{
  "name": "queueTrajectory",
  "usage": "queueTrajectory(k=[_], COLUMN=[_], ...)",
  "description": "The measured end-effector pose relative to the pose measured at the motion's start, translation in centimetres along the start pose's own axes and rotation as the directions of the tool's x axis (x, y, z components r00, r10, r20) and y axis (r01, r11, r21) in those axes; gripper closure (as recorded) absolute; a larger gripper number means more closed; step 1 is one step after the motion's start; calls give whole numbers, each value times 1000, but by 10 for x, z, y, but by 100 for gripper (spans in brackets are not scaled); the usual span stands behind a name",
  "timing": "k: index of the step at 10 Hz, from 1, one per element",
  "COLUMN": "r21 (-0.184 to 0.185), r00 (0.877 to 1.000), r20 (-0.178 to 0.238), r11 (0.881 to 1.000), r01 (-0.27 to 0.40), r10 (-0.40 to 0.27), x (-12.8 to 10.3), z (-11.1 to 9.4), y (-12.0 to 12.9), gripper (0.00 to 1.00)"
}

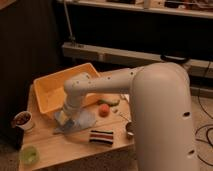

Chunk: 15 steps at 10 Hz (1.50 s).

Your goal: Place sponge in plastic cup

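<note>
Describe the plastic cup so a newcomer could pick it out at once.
Start at the wooden table and go to its front-left corner, well away from the gripper raised above the pale blue cloth. There stands the small translucent light-green plastic cup. Its neighbour, the white cup with dark contents, is opaque and sits further back.
</note>
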Motion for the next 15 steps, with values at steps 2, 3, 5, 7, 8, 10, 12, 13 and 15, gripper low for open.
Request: queueTrajectory(k=[2, 3, 5, 7, 8, 10, 12, 13, 15], r21=[-20, -32, -66, -85, -94, -109, -189, -211, -234], r00=[992, 985, 965, 950, 941, 918, 878, 866, 853], r20=[9, 9, -5, -20, -33, -83, -121, -122, -115], r11=[992, 985, 963, 948, 939, 919, 879, 865, 848], r01=[125, 172, 262, 308, 332, 379, 438, 456, 475], r10=[-125, -171, -263, -311, -336, -388, -464, -486, -509], x=[-6, -6, -7, -3, -2, 5, 13, 13, 6], z=[-2, -2, 5, 0, -2, -7, -14, -15, -14], y=[35, 47, 73, 82, 88, 102, 127, 138, 152], gripper=[100, 100, 100, 100, 100, 100, 100, 100, 100])
